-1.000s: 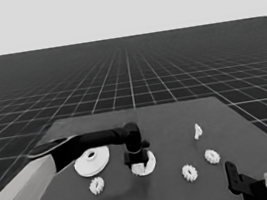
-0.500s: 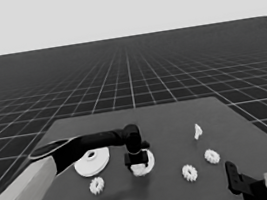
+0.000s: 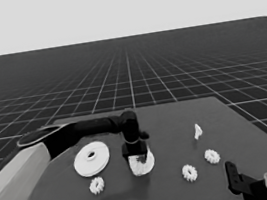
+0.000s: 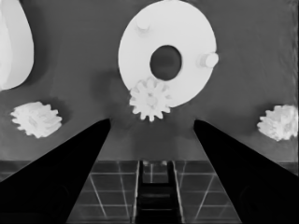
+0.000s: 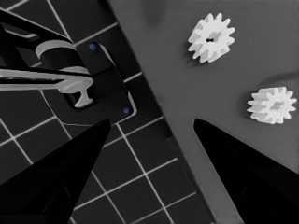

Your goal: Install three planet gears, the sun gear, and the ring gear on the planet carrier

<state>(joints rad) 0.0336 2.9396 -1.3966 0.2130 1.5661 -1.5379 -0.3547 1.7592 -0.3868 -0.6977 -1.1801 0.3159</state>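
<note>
The planet carrier, the smaller round part (image 3: 147,165) (image 4: 187,32), lies mid-table. My left gripper (image 3: 137,156) (image 4: 152,121) hangs just above it, open, with nothing between its fingers. One planet gear (image 4: 150,99) sits on the carrier's rim nearest the fingers; two bare pegs (image 4: 209,59) show elsewhere on the carrier. The ring gear, the larger round part (image 3: 91,158) (image 4: 13,44), lies to the carrier's left. Loose gears lie at the front left (image 3: 96,185) (image 4: 36,119) and front right (image 3: 189,172) (image 4: 280,122) (image 5: 272,104), with another (image 3: 212,156) (image 5: 211,37) beside it. My right gripper (image 3: 233,178) (image 5: 152,121) waits open at the table's front right corner.
A thin white piece (image 3: 197,131) stands right of centre, beyond the two right-hand gears. The table's edge (image 5: 159,112) runs past the right gripper, with dark machinery (image 5: 88,84) over the floor grid beyond it. The left arm's pale part (image 3: 14,183) fills the lower left corner.
The left gripper has shifted only slightly over the smaller round part. The parts on the table and the right arm have not moved.
</note>
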